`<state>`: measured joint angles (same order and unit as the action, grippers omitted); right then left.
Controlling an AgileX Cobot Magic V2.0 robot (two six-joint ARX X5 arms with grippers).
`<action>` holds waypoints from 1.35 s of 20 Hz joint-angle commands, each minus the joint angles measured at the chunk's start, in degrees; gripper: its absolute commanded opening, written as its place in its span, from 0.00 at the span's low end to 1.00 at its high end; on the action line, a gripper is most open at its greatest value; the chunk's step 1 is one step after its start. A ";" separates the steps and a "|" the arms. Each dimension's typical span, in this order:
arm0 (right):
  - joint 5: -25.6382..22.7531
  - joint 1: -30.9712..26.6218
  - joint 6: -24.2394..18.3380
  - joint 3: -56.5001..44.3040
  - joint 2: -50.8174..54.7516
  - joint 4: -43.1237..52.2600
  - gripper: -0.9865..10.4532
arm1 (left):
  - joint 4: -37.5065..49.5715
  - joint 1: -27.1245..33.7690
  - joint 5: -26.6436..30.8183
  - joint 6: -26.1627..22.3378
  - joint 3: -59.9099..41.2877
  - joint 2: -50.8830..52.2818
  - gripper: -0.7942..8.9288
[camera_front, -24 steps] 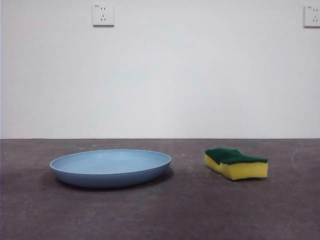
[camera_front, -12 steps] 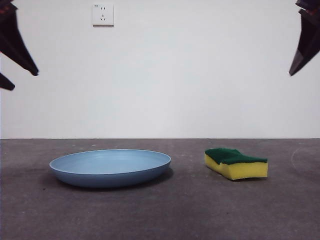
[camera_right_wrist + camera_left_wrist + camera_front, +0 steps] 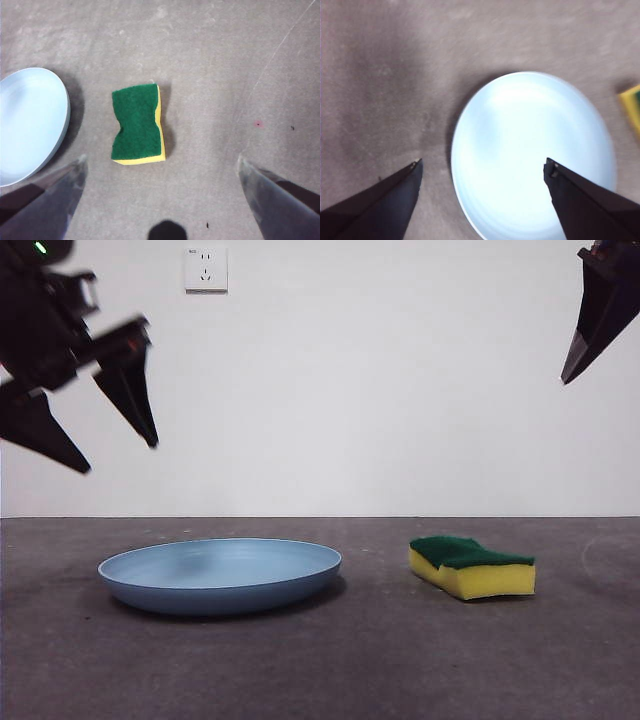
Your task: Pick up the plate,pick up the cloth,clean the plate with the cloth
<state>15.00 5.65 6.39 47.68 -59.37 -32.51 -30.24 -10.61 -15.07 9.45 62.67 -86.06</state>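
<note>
From the front, the plate (image 3: pixel 221 575) lies flat on the grey tabletop (image 3: pixel 320 670), with the cloth (image 3: pixel 472 567), in fact a yellow sponge with a green scouring top, resting well apart from it on the same surface. The left claw (image 3: pixel 115 445) hangs high above the plate's outer edge, jaws spread and empty. Only one dark tip of the right claw (image 3: pixel 590 325) shows at the top corner, above and beyond the sponge.

In the left wrist view, the left claw (image 3: pixel 482 167) is released, its two jaws wide apart, with the near rim of the plate (image 3: pixel 532 155) lying between them but far below. The plate looks like stiff, smooth plastic, probably light yet slippery and too wide to span. The raised rim is the sensible hold, one jaw inside and one outside. A yellow sliver of the cloth (image 3: pixel 632 107) shows at the frame's edge, though blur makes it hard to read.

In the right wrist view, the right claw (image 3: pixel 160 162) is also released and holds nothing. The cloth (image 3: pixel 137 124) sits almost centred between its jaws, lower down on the tabletop, green face up, with the plate (image 3: pixel 30 125) off to one side. The sponge should be light and soft, compressing under grip, so pinching across its narrow waisted middle seems best.
</note>
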 commanded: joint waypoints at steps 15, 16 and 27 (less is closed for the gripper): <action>0.09 0.04 -0.42 0.09 -0.09 0.28 0.53 | 3.61 -5.16 4.52 -2.03 0.35 -17.40 0.41; 0.09 0.04 -0.39 0.09 -0.09 0.28 0.53 | 3.37 -5.22 4.48 -2.21 0.35 -17.44 0.31; 4.44 1.70 -0.87 4.55 -0.79 0.28 0.53 | 3.61 -5.86 4.44 -5.22 0.37 -14.64 0.07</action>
<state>19.20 7.16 6.13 51.79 -59.72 -32.60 -25.96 -16.01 -11.31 6.02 63.55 -100.75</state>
